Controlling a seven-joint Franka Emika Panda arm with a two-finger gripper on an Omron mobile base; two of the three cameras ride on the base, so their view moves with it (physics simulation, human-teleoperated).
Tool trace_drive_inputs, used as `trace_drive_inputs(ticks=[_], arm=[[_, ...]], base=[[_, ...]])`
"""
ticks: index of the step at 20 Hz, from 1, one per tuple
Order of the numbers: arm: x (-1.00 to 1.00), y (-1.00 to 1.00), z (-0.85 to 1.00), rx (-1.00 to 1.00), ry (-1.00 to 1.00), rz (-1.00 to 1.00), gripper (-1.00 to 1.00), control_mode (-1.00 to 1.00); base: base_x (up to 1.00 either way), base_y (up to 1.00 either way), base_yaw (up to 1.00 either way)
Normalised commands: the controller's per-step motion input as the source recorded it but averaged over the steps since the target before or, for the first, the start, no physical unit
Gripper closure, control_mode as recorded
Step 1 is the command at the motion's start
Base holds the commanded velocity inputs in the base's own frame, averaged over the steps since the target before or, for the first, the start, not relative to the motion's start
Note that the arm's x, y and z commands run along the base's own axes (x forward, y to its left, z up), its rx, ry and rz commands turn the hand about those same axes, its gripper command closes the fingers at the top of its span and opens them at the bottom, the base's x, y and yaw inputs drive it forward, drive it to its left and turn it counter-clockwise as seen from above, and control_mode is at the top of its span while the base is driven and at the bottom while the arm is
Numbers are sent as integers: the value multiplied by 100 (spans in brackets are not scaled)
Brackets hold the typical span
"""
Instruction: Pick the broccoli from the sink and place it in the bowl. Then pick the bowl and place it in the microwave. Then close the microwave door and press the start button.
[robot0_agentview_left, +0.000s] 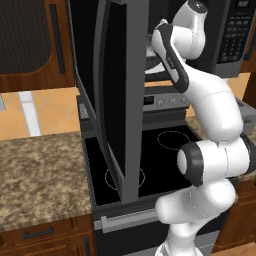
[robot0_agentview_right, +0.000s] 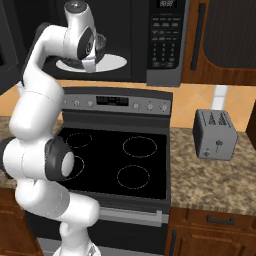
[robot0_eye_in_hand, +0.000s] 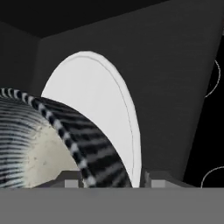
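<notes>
Wide dark glass microwave door (robot0_agentview_left: 112, 95) swung open at left. Ribbed dark blue-grey bowl (robot0_eye_in_hand: 48, 140) over white round turntable plate (robot0_eye_in_hand: 103, 113) inside black microwave (robot0_agentview_right: 165, 40); two-finger gripper (robot0_eye_in_hand: 113, 179) open around bowl rim. Small grey toaster (robot0_agentview_right: 215, 134) right on counter.

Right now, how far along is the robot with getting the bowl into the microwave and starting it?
The bowl is already inside the microwave, over the white turntable. In the hand view the gripper straddles the bowl's rim, so the placing step is in hand. I cannot see whether the broccoli is in the bowl. Left to do: back out, close the open microwave door, and press start on the keypad.
</notes>
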Motion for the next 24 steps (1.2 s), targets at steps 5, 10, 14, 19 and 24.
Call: trace_drive_inputs(ticks=[5,10,14,19,24], arm=[[-27,0,2,4,-23,-1,-100,-100],[-82,-8,-1,3,-20,0,-100,-100],[-100,-6,-4,0,-13,0,-100,-100],[-51,0,-42,-11,-1,0,-100,-100],[-16,-1,-77,-28,0,1,-100,-100]], base=[[0,0,0],[0,0,0],[0,0,0],[0,0,0],[0,0,0]])
